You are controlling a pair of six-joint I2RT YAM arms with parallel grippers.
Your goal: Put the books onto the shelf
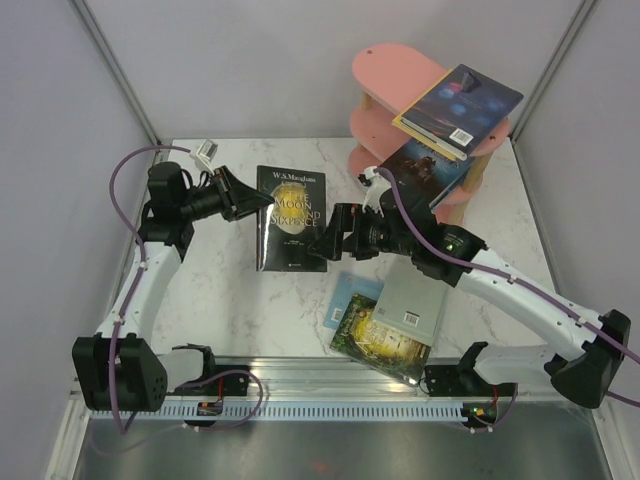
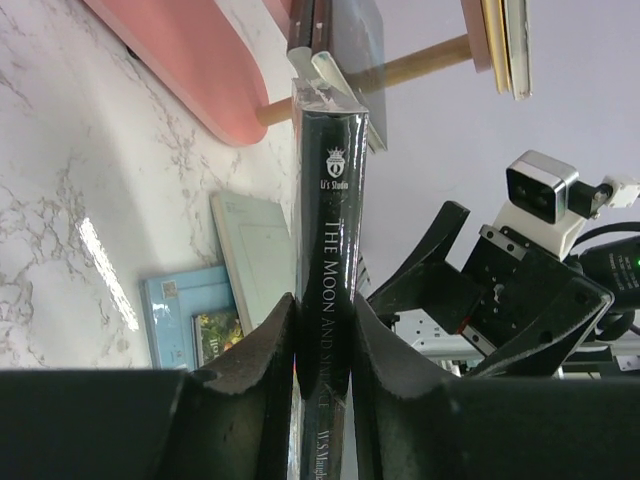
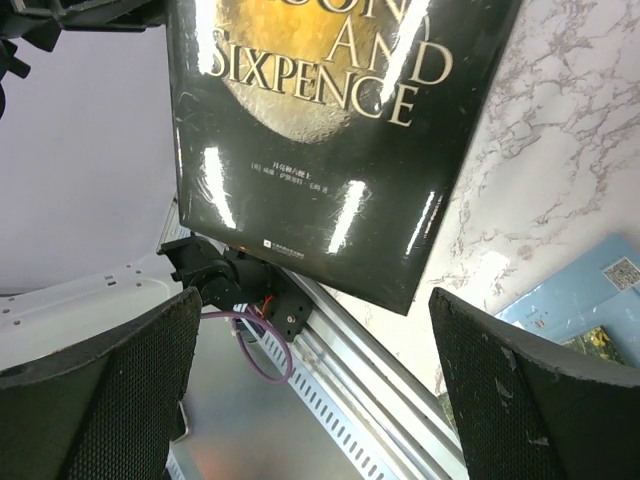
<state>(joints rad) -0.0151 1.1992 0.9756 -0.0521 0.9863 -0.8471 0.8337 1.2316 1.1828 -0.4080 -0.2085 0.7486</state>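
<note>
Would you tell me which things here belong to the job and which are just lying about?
Job: pink shelf; black book, in left gripper; purple-blue book; dark teal book; grey book; light blue book; landscape book.
Lying about: nothing.

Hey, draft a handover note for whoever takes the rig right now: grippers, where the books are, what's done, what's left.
Left gripper: shut on the black book, clamped at its spine.
Right gripper: open, facing that book's cover, not gripping.
Done: on the shelf, a dark blue book lies over a yellow one, and another dark book is on a lower tier.
On the table: grey book, light blue book and landscape-cover book, overlapping.
Left: shelve the black book, then those three.
</note>
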